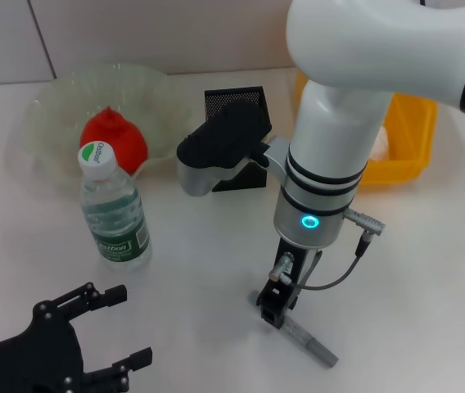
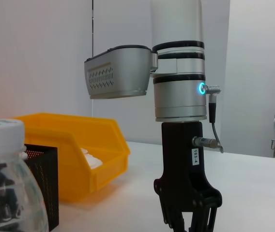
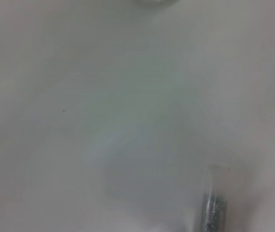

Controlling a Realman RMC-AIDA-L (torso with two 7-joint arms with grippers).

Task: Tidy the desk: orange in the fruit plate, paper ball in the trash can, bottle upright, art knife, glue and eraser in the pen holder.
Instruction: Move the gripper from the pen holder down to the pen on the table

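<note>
The art knife point(image 1: 308, 340) is lying flat on the desk point(image 1: 216, 270), so I am pressing my right gripper point(image 1: 275, 307) straight down on its end to pinch it, though I cannot tell if it is clenched.

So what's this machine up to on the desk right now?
It is tidying up. The right gripper is down at the desk on a grey pen-like tool, probably the art knife. The left gripper waits open near the front edge. The orange already sits in the fruit plate, the bottle stands upright, and something white, probably the paper ball, lies in the yellow trash can. The black pen holder stands behind the arm.
</note>
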